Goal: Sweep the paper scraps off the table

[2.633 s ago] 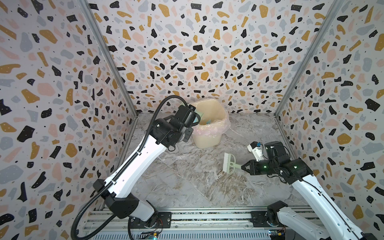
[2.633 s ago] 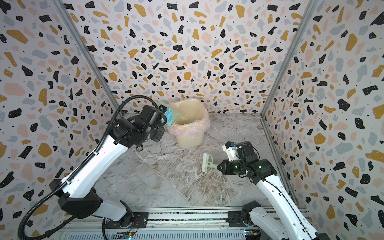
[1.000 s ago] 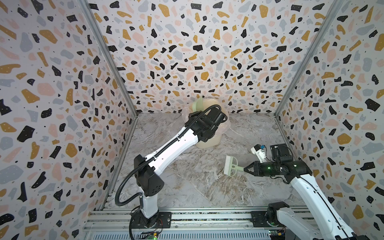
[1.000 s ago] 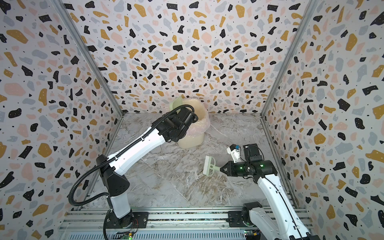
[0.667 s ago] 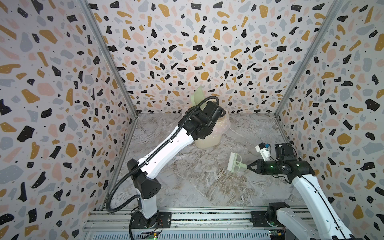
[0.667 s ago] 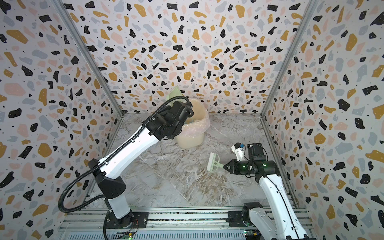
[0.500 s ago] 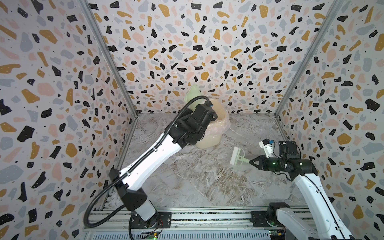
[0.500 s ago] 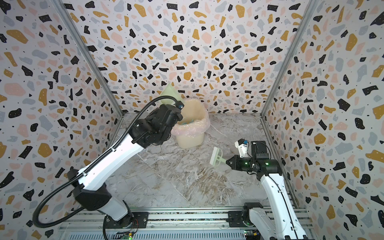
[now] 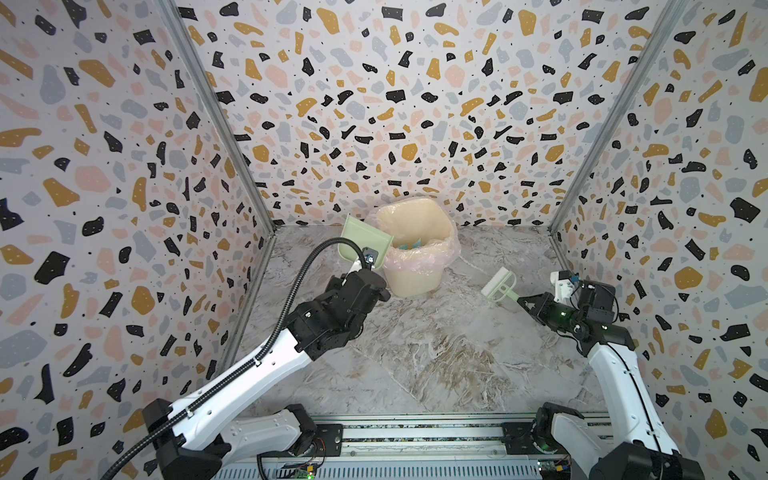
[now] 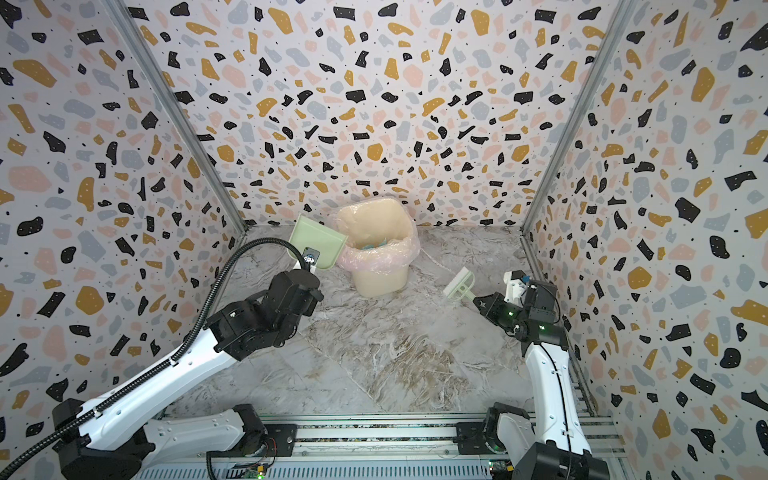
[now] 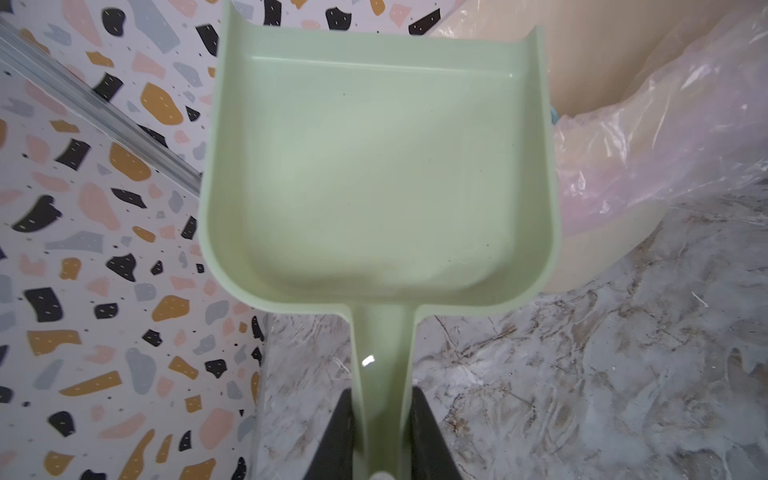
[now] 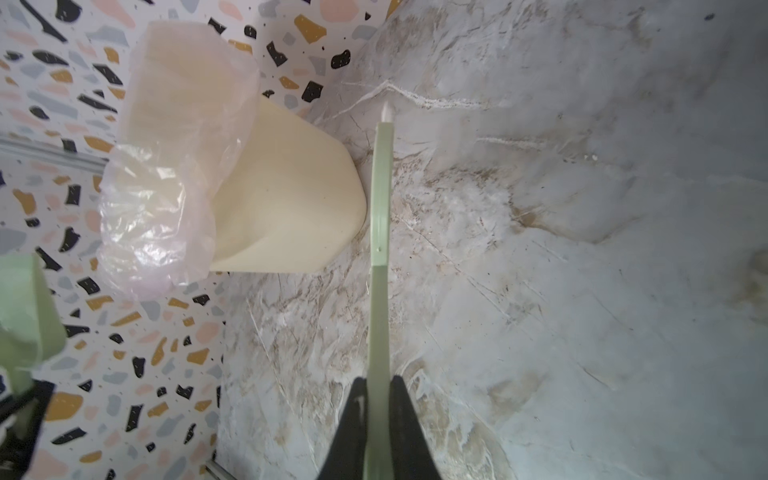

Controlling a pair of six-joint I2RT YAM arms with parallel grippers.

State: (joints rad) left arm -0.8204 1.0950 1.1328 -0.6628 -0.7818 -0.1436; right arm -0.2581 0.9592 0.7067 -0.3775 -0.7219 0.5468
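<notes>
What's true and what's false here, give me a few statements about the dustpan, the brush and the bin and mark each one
1. The dustpan is empty. True.
2. The left gripper holds the brush. False: it is shut on the dustpan's handle, and the right gripper holds the brush.
3. The bin lies tipped on its side. False: it stands upright, lined with a plastic bag.
4. Some paper scraps lie inside the bin. True.

Both top views: high at the front, angled down over table (image 9: 415,365) to bin (image 9: 415,278); nearly the same field.
Left wrist view: close, along dustpan (image 11: 374,166).
Right wrist view: close, along brush (image 12: 380,208).
Both wrist views catch the bin.
</notes>
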